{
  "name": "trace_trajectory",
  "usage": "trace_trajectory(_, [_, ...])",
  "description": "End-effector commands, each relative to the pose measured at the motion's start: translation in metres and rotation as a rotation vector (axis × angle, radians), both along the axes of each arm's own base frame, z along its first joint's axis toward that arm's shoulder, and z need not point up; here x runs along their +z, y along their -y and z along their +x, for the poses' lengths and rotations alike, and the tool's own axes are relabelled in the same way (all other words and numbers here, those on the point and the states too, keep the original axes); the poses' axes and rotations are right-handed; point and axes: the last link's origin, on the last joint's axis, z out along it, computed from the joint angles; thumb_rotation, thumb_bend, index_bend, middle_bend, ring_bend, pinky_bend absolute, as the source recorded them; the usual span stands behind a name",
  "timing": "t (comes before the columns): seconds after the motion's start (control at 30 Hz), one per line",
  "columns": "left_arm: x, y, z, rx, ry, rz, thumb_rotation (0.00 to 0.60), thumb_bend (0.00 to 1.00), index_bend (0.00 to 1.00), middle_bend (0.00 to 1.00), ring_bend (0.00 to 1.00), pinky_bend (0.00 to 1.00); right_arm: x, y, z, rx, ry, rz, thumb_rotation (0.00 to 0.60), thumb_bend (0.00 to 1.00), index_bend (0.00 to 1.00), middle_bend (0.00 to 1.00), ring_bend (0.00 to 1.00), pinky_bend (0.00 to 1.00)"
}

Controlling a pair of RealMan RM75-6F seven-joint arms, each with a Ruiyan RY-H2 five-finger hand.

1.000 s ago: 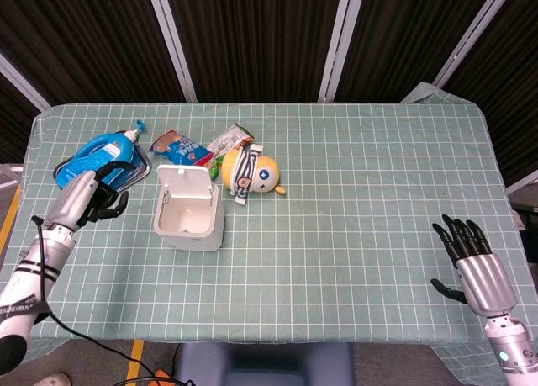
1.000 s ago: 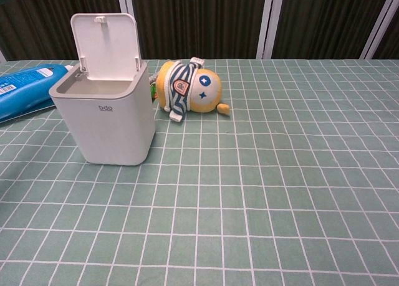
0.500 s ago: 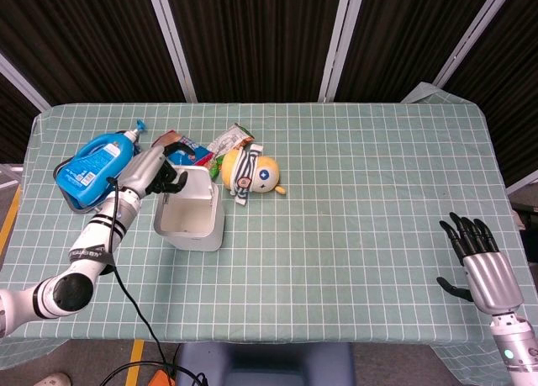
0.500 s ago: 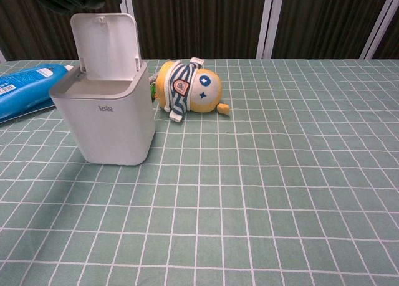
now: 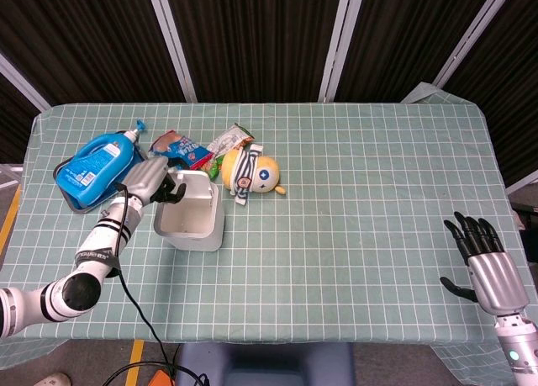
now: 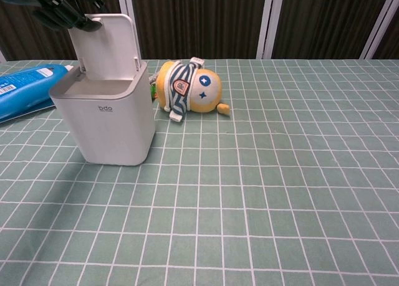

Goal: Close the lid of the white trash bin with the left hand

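The white trash bin (image 5: 190, 224) (image 6: 106, 118) stands left of the table's middle. Its lid (image 6: 105, 47) (image 5: 196, 184) is raised, hinged at the far rim and nearly upright. My left hand (image 5: 153, 181) (image 6: 61, 5) is at the lid's top left corner, dark fingers curled over its upper edge and touching it. It holds nothing. My right hand (image 5: 484, 261) hovers at the table's near right corner with fingers spread and nothing in it; the chest view does not show it.
A yellow plush toy in a striped shirt (image 5: 249, 172) (image 6: 188, 89) lies just right of the bin. A blue detergent bottle (image 5: 94, 157) (image 6: 24, 90) lies on a tray to the left. Snack packets (image 5: 202, 146) lie behind the bin.
My left hand has swung in from the table's left edge to the lid's top and now touches it. The lid has tipped slightly forward. The right hand drifted a little toward the right edge.
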Motion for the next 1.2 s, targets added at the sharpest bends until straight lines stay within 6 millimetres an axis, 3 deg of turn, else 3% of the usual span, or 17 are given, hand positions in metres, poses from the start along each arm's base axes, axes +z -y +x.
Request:
trace_trajectory(0.03, [0.004,0.006,0.001,-0.009,-0.011,0.006,0.6,0.53,0.41,1.0,1.0,1.0,0.001,0.0,0.0,0.001,0.001,-0.002,0.6,0.25,0.0,0.0,0.0,0.0])
trace_trajectory(0.33, [0.014,0.046,-0.015,-0.018,-0.053,-0.054,0.6,0.53,0.34,1.0,1.0,1.0,0.001,-0.002,0.001,0.002,0.019,0.005,0.6,0.24,0.0,0.0,0.0,0.0])
trace_trajectory(0.67, [0.009,0.054,-0.026,-0.024,-0.098,-0.084,0.6,0.53,0.26,1.0,1.0,1.0,0.0,-0.003,0.003,0.008,0.028,0.017,0.6,0.24,0.0,0.0,0.0,0.0])
trace_trajectory(1.2, [0.0,0.097,-0.049,-0.044,-0.172,-0.223,0.6,0.53,0.22,1.0,1.0,1.0,0.0,-0.006,0.004,0.015,0.042,0.029,0.6,0.24,0.0,0.0,0.0,0.0])
